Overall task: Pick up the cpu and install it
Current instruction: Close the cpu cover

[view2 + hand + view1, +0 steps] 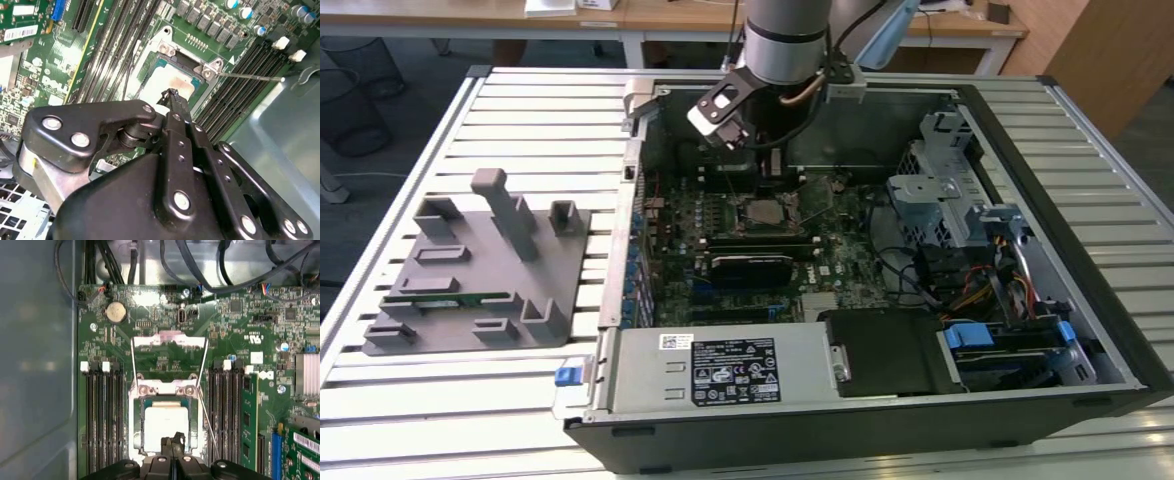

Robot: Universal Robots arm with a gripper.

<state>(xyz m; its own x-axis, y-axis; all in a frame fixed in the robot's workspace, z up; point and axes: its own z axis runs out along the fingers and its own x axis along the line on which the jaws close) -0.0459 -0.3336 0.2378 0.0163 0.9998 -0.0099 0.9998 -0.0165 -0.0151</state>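
While poised with the hand (173,441) clenched and empty over the chip (162,421) lying in its open socket (165,389), press lightly and squarely, avoiding the lever (206,420).

My tool (173,444) hangs, fingers pressed together, just above the cpu (162,422) lying in its socket. Beyond the socket stands the flipped-open load plate (169,342). The thin lever (207,422) slants out alongside, free of the tool as far as I can tell. Low memory slots (102,420) flank both sides. The case wall (35,365) and cables (200,265) crowd further out. Overhead the case is open.
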